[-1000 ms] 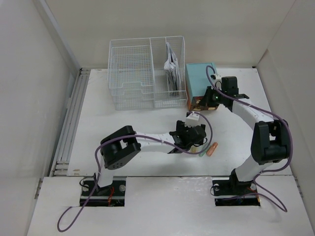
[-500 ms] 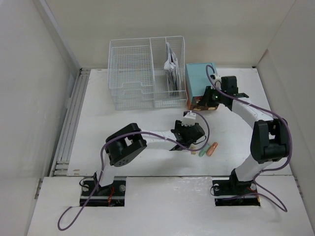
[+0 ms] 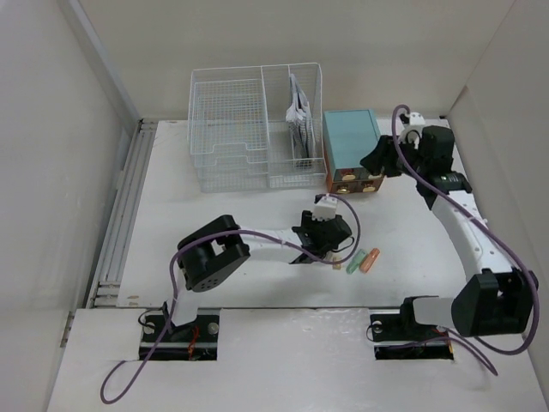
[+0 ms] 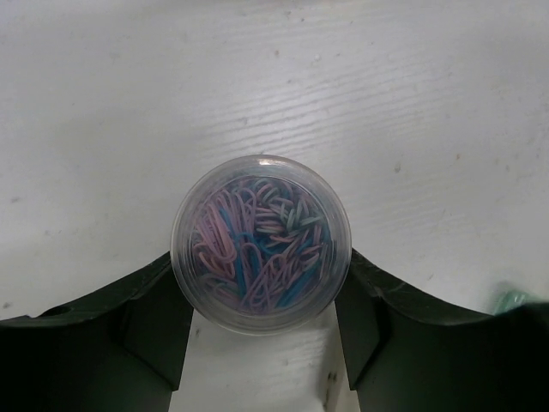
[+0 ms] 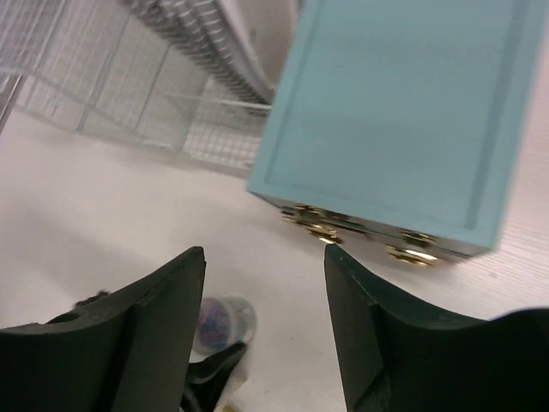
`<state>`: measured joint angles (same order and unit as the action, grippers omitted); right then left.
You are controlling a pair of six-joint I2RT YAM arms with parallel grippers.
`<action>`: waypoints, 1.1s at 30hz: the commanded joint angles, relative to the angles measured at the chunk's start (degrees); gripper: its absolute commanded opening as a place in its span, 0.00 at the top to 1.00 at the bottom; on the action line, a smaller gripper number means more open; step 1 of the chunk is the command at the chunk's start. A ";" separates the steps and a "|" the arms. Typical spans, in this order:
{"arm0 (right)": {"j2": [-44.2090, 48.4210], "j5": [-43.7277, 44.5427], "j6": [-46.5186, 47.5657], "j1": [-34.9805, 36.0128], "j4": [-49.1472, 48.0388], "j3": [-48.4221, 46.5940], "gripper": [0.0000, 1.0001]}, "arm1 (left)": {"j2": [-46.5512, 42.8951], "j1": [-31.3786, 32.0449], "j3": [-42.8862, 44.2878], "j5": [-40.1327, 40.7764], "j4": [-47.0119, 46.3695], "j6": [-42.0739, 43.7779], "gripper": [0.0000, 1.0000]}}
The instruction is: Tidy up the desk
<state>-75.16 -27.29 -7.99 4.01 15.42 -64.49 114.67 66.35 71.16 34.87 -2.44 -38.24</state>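
Observation:
On the white desk stands a clear round tub of coloured paper clips. My left gripper is shut on it, one dark finger against each side. From the top view the left gripper covers the tub at mid-desk. My right gripper hangs open and empty above the desk, in front of the teal drawer box. Far below it the tub shows. In the top view the right gripper is at the box's right front corner.
A white wire-mesh rack holding a folded cloth stands at the back, left of the teal box. A green marker and an orange one lie just right of my left gripper. Walls close in on both sides.
My left gripper closed on the paper clip tub and shifted slightly left. My right gripper opened, left the box's front, and rose back to the right.

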 commanded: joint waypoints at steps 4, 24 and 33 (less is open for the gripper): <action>1.16 9.89 -2.47 -5.24 2.16 5.24 0.36 | -12.09 -0.17 -4.53 -3.06 -4.59 -1.58 1.00; -15.37 6.63 -7.57 -7.09 -4.96 0.33 0.36 | -25.29 -0.69 -2.33 -7.10 -3.36 3.35 1.00; -16.87 7.15 -11.52 -7.09 -10.66 0.67 0.55 | -26.43 -0.69 -3.39 -7.10 -3.89 3.35 1.00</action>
<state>-93.14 -21.26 -17.47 -2.59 11.77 -62.61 91.74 65.84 67.85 27.42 -4.40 -35.77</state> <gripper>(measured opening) 0.487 0.551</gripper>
